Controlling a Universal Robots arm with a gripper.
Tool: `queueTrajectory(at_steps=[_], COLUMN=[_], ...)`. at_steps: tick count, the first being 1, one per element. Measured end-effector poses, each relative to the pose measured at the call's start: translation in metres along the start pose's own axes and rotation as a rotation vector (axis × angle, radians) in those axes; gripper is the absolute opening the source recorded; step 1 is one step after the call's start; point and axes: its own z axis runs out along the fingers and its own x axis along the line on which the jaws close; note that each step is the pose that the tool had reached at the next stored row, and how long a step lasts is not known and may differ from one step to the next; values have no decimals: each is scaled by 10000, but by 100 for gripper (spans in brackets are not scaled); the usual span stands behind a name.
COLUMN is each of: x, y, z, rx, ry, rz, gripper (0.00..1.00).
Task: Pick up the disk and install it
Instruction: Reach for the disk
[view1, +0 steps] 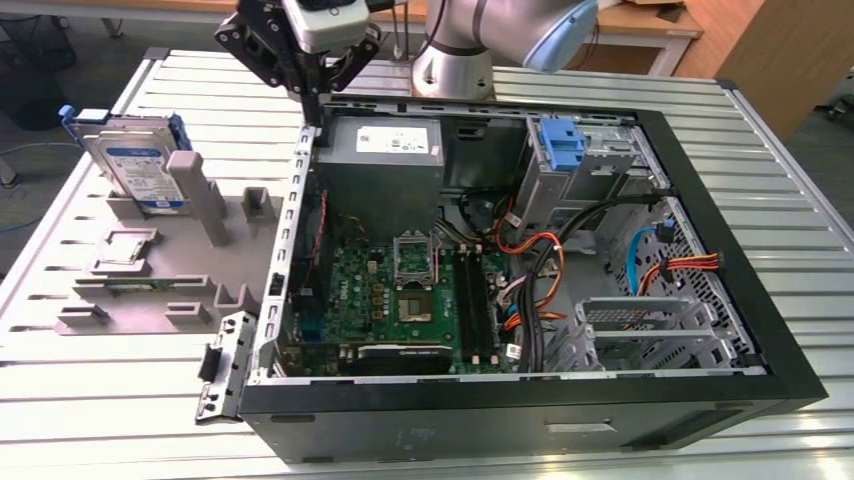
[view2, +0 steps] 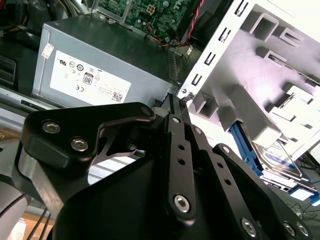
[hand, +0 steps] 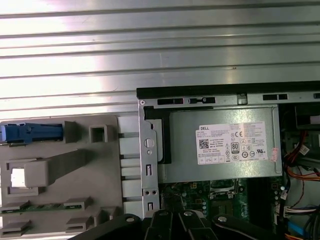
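black two-fingered pincer (view1: 316, 104): closed, with nothing between its fingers. It hangs over the rear corner of the case on the exterior view's left. In the second wrist view its tips meet (view2: 176, 100) just above the case's slotted metal edge.
flat silver rectangular disk with a white-and-blue label and a blue plastic bracket (view1: 138, 165): stands on edge, leaning back, in the fixture outside the case on the exterior view's left, well apart from the pincer. The second wrist view shows it past the case wall (view2: 282, 167). The first wrist view shows its blue upper edge (hand: 31, 133).
open black computer case (view1: 534, 410): lies on its side on the desk, with its inside facing up.
grey moulded plastic fixture (view1: 160, 300): lies flat on the desk, just beside the case's wall on the exterior view's left.
grey metal power supply box with a white label (view1: 383, 150): inside the case, in the rear corner under the pincer. It shows in both wrist views (view2: 90, 75) (hand: 220, 145).
green circuit board (view1: 400, 290): flat on the floor of the case.
tall blue plastic latch piece (view1: 563, 145): upright inside the case at its rear wall, toward the exterior view's right.
ribbed silver metal desk (view1: 80, 400): carries the case and the fixture.
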Motion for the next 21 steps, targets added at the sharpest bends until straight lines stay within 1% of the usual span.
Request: queueTrajectory(at_steps=[21], x=[65], y=[-5], z=[9], rx=[1], ry=[17], rz=[1], gripper=[10])
